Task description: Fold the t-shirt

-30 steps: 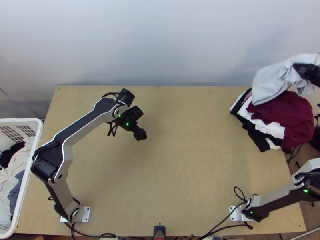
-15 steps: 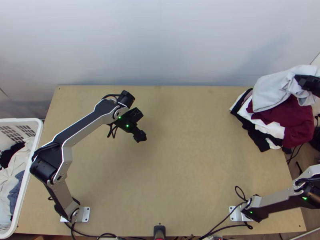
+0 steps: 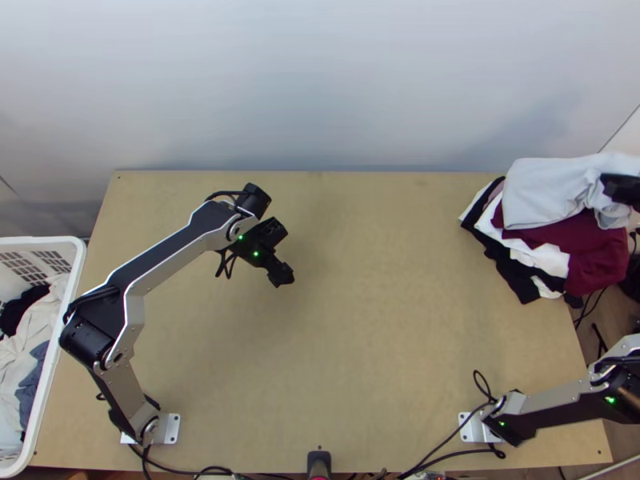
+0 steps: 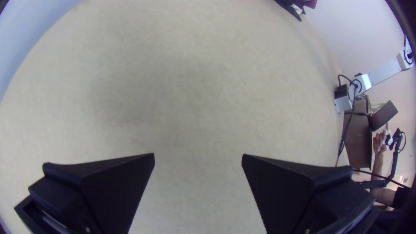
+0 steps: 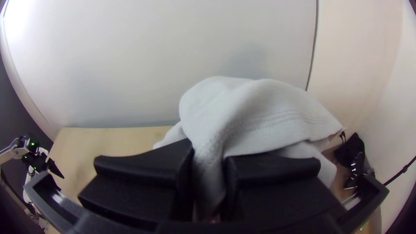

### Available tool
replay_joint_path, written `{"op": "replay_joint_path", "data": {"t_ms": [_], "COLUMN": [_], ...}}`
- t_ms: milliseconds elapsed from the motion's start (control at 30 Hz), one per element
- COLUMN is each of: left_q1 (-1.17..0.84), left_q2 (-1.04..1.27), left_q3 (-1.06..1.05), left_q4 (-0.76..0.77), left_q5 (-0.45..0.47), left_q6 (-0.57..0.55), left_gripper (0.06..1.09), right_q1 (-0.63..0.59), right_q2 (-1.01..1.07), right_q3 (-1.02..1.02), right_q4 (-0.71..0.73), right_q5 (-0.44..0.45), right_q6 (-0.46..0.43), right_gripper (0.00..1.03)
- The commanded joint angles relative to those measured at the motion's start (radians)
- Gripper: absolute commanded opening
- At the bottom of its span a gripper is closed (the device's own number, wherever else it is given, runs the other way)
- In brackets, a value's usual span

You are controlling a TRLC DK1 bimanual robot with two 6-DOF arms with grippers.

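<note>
As I look down from the top view, my right gripper (image 3: 620, 190) is out past the table's right side, clamped on the pale grey t-shirt (image 3: 544, 192). The t-shirt lies over the pile at the table's far right corner, smoother on the side toward the table and bunched where I have hold of it. From up here I can't be sure how much of its weight the pile bears. Right under it I see a dark red garment (image 3: 596, 260), then a white garment (image 3: 548, 258), with a black garment (image 3: 512, 276) lower down, sticking out toward the table's middle. My right wrist view shows the cloth gathered into a pinch between the two fingers, with a stitched edge (image 5: 277, 117) curving away beyond them.

On the other side, my left gripper (image 3: 280, 274) hangs over the light wooden table (image 3: 360, 336), its fingers wide apart and nothing between them. Left of the table stands a white basket (image 3: 70, 312) holding loose clothes, with black cloth (image 3: 24, 308) beside cream cloth (image 3: 24, 352) and some blue-grey cloth (image 3: 30, 388).
</note>
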State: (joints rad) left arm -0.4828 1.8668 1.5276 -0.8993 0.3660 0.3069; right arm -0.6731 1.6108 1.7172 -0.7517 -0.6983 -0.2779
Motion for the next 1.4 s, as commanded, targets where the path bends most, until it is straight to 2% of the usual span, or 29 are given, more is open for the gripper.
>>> {"op": "replay_joint_path", "data": {"t_ms": [0,400,567,767,900,1033,1167,1367], "left_q1": [-0.002,-0.017,-0.017,-0.017,-0.013,-0.013,-0.013,-0.014], "left_q2": [-0.001,0.008,0.006,-0.004,-0.008,-0.008,-0.004,-0.008], "left_q3": [-0.004,-0.007,-0.012,-0.027,-0.035,-0.038,-0.038,-0.040], "left_q4": [0.003,0.011,0.011,0.011,0.011,0.017,0.020,0.022], "left_q5": [0.001,-0.001,-0.004,-0.006,-0.009,-0.010,-0.010,-0.036], "left_q6": [0.000,0.000,0.000,0.001,0.001,0.001,0.001,0.001], "left_gripper": [1.04,1.04,1.04,1.04,1.04,1.04,1.04,1.04], "right_q1": [-0.066,-0.163,-0.189,-0.198,-0.189,-0.174,-0.160,-0.171], "right_q2": [0.000,0.060,0.098,0.178,0.172,0.152,0.150,0.118], "right_q3": [-0.054,-0.122,-0.232,-0.271,-0.257,-0.217,-0.142,-0.067], "right_q4": [-0.001,0.000,0.098,0.147,0.146,0.121,0.023,-0.031], "right_q5": [0.002,0.016,0.048,0.092,0.092,0.095,0.097,0.108], "right_q6": [-0.093,-0.219,-0.238,-0.233,-0.205,-0.167,-0.161,-0.112], "right_gripper": [0.03,0.03,0.03,0.25,0.45,0.68,0.97,0.99]}}
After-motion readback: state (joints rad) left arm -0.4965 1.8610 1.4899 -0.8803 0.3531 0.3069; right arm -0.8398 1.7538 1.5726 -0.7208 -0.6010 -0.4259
